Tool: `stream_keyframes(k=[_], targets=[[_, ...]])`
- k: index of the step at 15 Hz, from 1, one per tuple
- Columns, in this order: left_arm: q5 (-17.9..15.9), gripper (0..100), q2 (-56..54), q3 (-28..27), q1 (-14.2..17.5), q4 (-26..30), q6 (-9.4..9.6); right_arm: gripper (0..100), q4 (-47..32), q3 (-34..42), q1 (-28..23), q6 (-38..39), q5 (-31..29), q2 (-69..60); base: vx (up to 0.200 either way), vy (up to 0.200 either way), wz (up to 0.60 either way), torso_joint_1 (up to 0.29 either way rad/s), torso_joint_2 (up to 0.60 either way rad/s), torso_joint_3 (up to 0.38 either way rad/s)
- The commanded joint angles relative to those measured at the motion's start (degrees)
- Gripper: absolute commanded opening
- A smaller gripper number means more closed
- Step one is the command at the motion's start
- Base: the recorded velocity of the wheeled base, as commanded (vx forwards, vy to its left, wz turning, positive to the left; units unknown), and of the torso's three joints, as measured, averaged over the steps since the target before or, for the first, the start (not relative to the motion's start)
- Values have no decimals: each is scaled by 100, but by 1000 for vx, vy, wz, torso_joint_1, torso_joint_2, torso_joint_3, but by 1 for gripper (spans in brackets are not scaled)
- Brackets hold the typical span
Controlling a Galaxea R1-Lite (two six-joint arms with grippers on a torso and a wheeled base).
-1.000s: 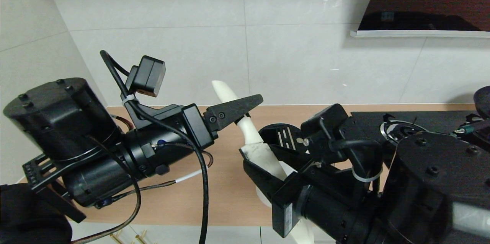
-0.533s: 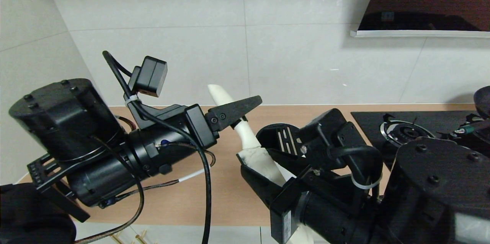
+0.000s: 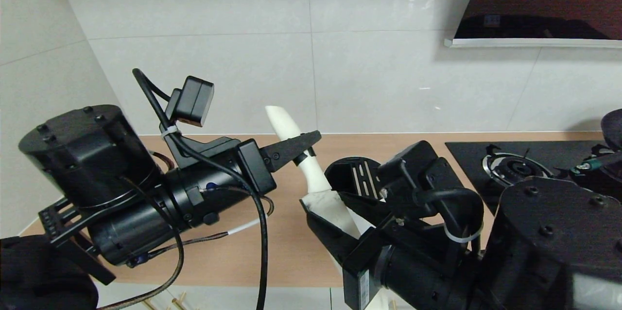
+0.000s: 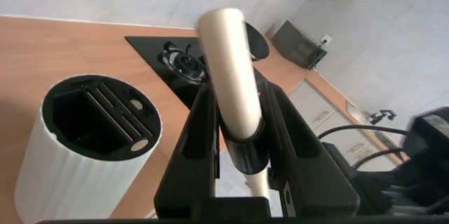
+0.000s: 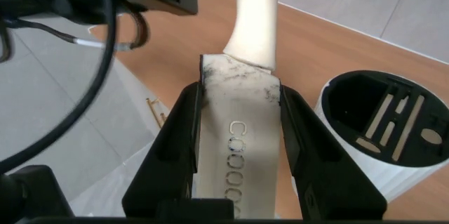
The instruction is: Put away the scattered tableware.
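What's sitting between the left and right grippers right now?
Only the knife: its white handle bridges the gap from the left gripper to the right gripper, which clamps the blade. The head view shows it.

**Left arm:** extended forward, forearm directed toward the right arm, wrist roughly level. The left gripper (image 3: 305,150) has its jaws closed on the handle of the knife (image 3: 284,123), which crosses between them near the fingertips.

**Right arm:** forearm angled upward toward the left gripper. The right gripper (image 3: 328,205) has its jaws closed on the blade, one of its fingers (image 5: 184,122) against each side.

The two grippers face each other, near but apart.
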State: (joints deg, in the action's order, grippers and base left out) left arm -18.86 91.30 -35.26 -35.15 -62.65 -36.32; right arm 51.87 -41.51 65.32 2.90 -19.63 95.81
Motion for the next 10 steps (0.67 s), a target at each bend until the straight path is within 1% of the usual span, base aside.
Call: stream_keyframes(k=[1,6,7,10], targets=[[-4,0,11,-16,-1,7,-7,0,16,-6,-1,0,-6,8,0,0,0,0,0,0],[-4,0,2,-16,-1,-63,-7,0,16,-33,-10,0,-103,-1,0,0,0,0,0,0],[-4,0,-6,-16,-1,-63,-7,100,16,-33,-10,0,-120,-1,0,0,0,0,0,0],[5,0,-121,-25,-1,-72,-7,100,16,-6,-10,0,-120,-27,0,0,0,0,0,0]])
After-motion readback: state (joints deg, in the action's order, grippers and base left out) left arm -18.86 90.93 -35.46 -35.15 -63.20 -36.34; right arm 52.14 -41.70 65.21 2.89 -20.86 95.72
